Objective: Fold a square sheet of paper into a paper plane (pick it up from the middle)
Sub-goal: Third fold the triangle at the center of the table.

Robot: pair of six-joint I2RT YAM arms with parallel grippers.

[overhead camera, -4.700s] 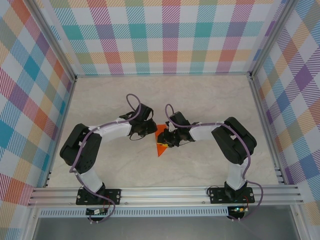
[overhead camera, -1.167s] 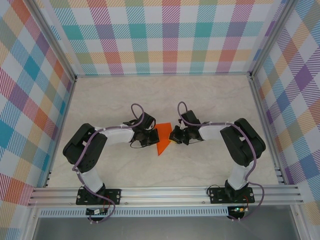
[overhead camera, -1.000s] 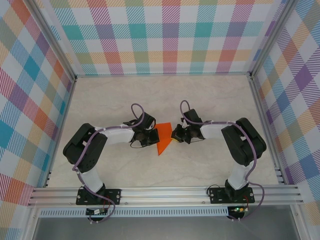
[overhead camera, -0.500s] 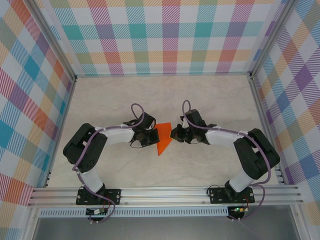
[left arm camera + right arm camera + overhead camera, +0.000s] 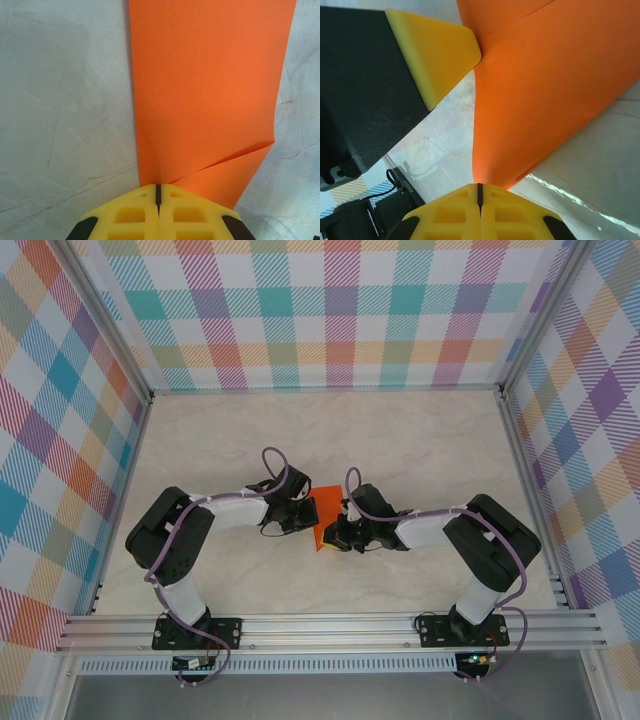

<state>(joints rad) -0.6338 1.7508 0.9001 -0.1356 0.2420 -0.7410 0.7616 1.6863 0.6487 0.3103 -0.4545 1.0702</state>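
left wrist: creased matte orange paper (image 5: 205,90) on veined marble tabletop (image 5: 65,100)

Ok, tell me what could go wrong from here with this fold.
1. The left claw and right claw are both shut and close together at the orange paper, so they might bump.
2. The folded flap looks loose, so pressing it may crease it crooked.
3. The paper might slide on the smooth table.
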